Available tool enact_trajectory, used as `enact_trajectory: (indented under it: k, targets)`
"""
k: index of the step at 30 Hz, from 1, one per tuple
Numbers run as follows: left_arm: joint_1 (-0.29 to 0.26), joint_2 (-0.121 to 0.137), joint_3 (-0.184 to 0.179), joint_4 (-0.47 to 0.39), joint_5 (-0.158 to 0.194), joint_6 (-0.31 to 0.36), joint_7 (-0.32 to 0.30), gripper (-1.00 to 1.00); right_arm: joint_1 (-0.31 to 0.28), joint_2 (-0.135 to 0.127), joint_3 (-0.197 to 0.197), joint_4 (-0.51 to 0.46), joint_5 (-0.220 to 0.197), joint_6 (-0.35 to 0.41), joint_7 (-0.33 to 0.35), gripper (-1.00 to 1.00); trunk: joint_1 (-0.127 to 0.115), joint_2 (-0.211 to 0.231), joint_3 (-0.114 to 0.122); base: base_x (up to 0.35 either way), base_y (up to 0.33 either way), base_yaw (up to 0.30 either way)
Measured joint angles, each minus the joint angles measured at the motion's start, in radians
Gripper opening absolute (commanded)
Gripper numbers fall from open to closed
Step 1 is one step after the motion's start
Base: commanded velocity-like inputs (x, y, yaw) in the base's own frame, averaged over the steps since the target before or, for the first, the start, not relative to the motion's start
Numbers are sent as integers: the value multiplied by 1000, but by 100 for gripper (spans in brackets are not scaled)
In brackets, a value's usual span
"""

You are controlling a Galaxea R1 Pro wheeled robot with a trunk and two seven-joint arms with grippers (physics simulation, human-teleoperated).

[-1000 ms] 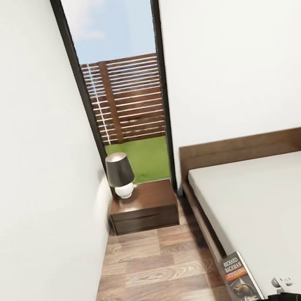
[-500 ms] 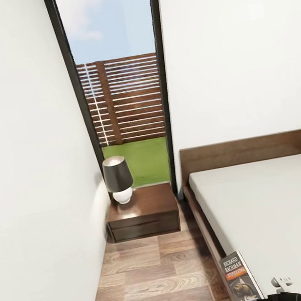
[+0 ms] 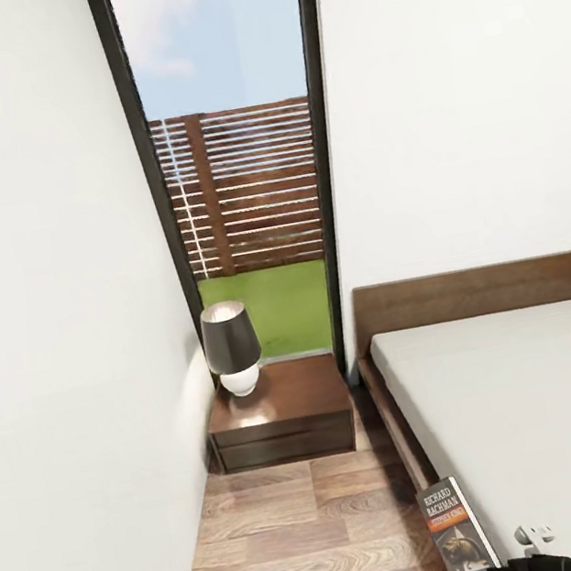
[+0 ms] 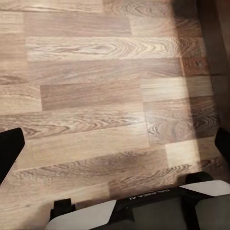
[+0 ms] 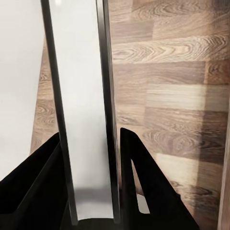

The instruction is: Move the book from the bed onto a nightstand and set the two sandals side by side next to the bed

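Narrow bedroom aisle, head view: white wall at left, tall dark-framed window (image 3: pixel 239 172) at the far end showing a slatted fence and grass, wood-plank floor (image 3: pixel 298 525) running toward it. Nightstand (image 3: pixel 282 411), far left of the aisle below the window: square, glossy dark-brown, drawer front facing me; a lamp (image 3: pixel 232 348) with dark shade and round white base stands at its far-left corner, leaving its near and right portion bare. Bed (image 3: pixel 530 412), right: plain grey mattress, brown frame and headboard.

Book (image 3: pixel 458 537): thin paperback, dark cover with orange band, held upright in my right jaws (image 5: pixel 88 191) at the near edge of the picture, beside the bed frame. Right wrist view: the book's pale edge runs lengthwise between my two black fingers (image 5: pixel 143 187), which are clamped on it.

Left jaws (image 4: pixel 115 148): spread wide, nothing between them, over bare floor.

Key relation: the nightstand lies straight ahead and to the left of the held book, well apart from it; the right arm already carries the load, so I judge the base must close in before set-down.
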State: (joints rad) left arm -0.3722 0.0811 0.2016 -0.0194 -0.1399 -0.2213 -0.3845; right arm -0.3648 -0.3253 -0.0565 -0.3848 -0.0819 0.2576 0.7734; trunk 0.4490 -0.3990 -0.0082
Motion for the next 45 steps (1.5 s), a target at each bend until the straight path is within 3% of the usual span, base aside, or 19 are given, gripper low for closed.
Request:
enact_trajectory:
  k: [45]
  targets:
    - [0, 0, 0, 0, 0, 0, 0, 100, 0, 0, 0, 0, 1, -1, -2, -100, 0, 0, 0, 319, -32, 0]
